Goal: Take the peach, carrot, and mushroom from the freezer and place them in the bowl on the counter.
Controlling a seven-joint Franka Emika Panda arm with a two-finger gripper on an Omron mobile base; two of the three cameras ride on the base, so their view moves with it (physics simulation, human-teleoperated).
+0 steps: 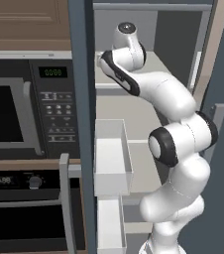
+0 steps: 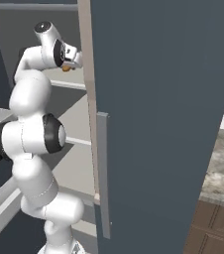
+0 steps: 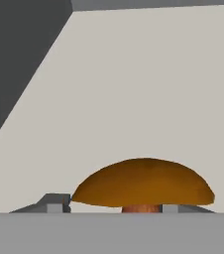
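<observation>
The mushroom (image 3: 142, 187) sits on the freezer (image 1: 82, 99) shelf dead ahead of the tool (image 3: 114, 208), cap spanning the fingers; jaws partly closed around it, a firm hold I cannot confirm.

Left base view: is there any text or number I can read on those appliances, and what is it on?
"00:00" in green digits: display of the microwave.
"00:00", pale digits, roughly legible: display of the oven.
Keypad on the microwave: labels too small and blurred to read.
Nothing readable on the freezer.
</observation>
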